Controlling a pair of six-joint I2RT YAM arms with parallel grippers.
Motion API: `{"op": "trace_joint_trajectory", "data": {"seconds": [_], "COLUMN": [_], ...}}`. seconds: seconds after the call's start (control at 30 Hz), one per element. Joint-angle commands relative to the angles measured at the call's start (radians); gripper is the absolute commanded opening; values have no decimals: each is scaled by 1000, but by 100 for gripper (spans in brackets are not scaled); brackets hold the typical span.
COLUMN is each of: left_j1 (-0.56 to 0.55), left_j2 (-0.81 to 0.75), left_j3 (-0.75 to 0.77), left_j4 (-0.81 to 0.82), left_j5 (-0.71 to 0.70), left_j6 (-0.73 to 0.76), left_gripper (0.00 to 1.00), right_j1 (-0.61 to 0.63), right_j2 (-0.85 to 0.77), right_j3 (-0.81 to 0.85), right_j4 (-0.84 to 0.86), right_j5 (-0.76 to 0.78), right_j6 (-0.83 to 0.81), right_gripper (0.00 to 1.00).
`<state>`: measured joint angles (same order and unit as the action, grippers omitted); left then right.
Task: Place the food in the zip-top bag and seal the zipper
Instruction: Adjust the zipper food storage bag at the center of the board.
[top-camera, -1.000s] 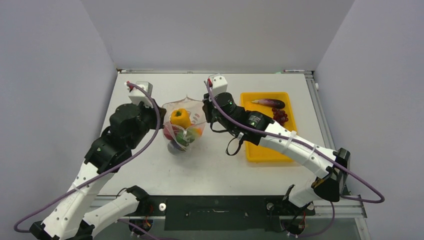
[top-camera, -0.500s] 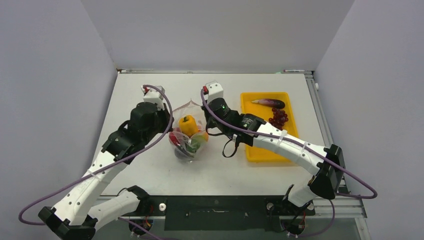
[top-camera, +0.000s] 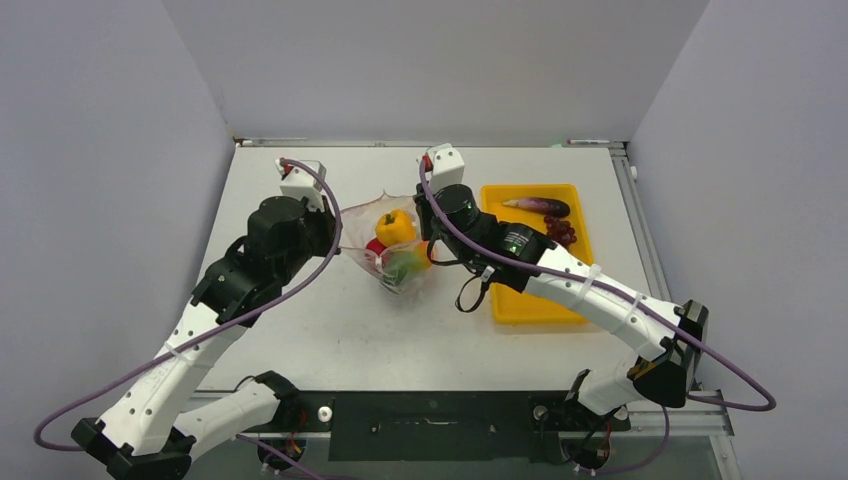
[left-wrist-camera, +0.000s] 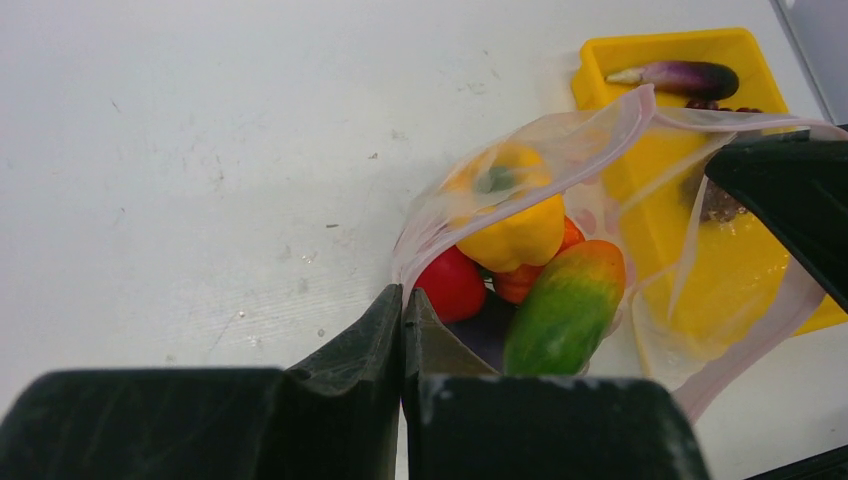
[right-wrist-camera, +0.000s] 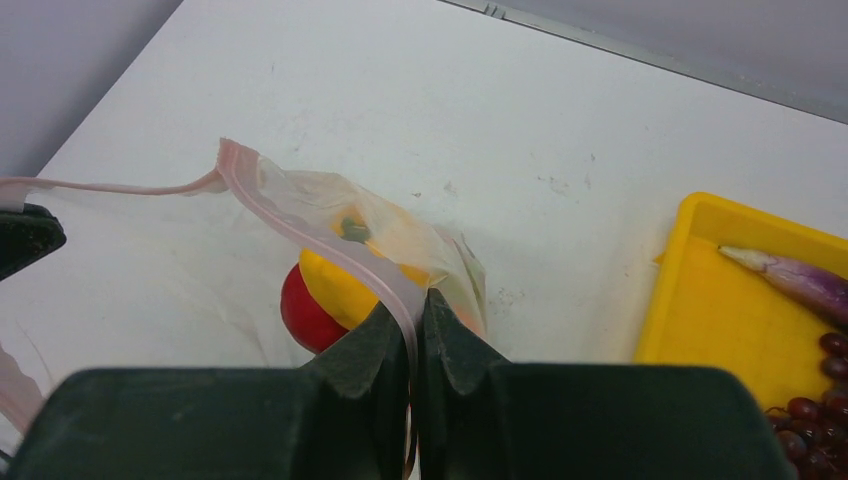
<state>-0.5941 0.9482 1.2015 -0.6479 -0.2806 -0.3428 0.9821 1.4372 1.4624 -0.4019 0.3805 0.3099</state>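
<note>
The clear zip-top bag (top-camera: 400, 262) is held between my two grippers with its mouth open. It holds the yellow bell pepper (top-camera: 396, 228), a red piece (left-wrist-camera: 452, 285) and a green-orange piece (left-wrist-camera: 565, 305). My left gripper (left-wrist-camera: 403, 297) is shut on the bag's left rim. My right gripper (right-wrist-camera: 412, 300) is shut on the pinkish zipper strip (right-wrist-camera: 300, 225) at the right rim. The dark purple eggplant (top-camera: 541, 206) and the dark red grape bunch (top-camera: 560, 232) lie in the yellow tray (top-camera: 530, 300).
The yellow tray stands right of the bag, under my right forearm. The table's far edge meets grey walls at the back and sides. Purple cables loop off both arms.
Both grippers have moved the bag only a little. The bag's mouth stays stretched between them and the food has shifted with it.
</note>
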Motion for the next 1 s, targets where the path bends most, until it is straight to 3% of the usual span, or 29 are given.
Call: {"op": "trace_joint_trajectory", "data": {"seconds": [0.0, 0.4, 0.47, 0.63, 0.87, 0.97], "left_j1": [2, 2, 1, 2, 2, 2], "left_j2": [-12, -36, -35, -46, -48, -48], "left_j3": [-28, -73, -70, -96, -126, -133], "left_j4": [68, 108, 109, 136, 153, 155], "left_j5": [12, 42, 48, 64, 90, 92], "left_j6": [21, 51, 50, 52, 53, 56], "left_gripper": [0, 0, 0, 0, 0, 0], "right_j1": [-15, -24, -23, -24, -26, -42], "right_j2": [-22, 1, -10, -49, -149, -190], "right_j3": [-53, -57, -51, -43, -63, -82], "right_j4": [52, 42, 43, 41, 45, 41], "right_j5": [21, 3, 2, -3, 49, 103], "right_j6": [6, 14, 15, 20, 33, 47], "right_gripper": [5, 8, 14, 39, 59, 62]}}
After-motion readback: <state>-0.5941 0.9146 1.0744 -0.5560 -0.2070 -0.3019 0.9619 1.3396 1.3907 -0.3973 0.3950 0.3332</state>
